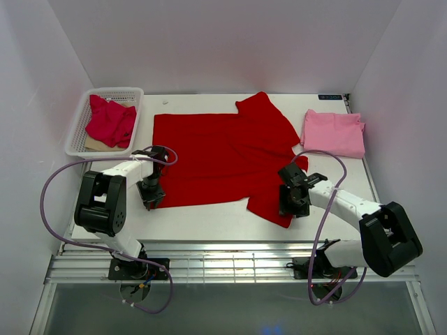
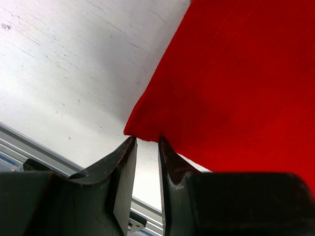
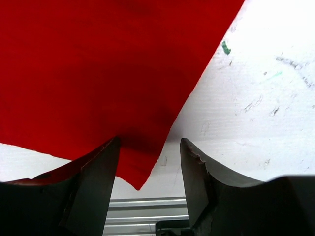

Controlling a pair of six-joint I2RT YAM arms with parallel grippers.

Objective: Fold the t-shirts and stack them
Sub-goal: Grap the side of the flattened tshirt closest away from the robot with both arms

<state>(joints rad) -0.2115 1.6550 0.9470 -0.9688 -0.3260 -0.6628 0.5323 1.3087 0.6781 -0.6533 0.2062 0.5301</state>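
Note:
A bright red t-shirt (image 1: 223, 157) lies spread flat across the middle of the table, one sleeve sticking out at the back. My left gripper (image 1: 151, 192) (image 2: 146, 140) is down at the shirt's near-left corner (image 2: 142, 125). Its jaws stand narrowly apart with bare table showing between them, and the cloth edge is right at the tips. My right gripper (image 1: 294, 200) (image 3: 149, 140) is open over the near-right sleeve corner (image 3: 140, 172), which lies loose between the fingers. A folded light pink t-shirt (image 1: 334, 132) sits at the back right. A crimson t-shirt (image 1: 110, 122) is bunched in the basket.
The white mesh basket (image 1: 78, 136) stands at the back left with something tan (image 1: 98, 144) under the crimson shirt. White walls close in the table on three sides. An aluminium rail (image 1: 230, 262) runs along the near edge, also seen below both grippers.

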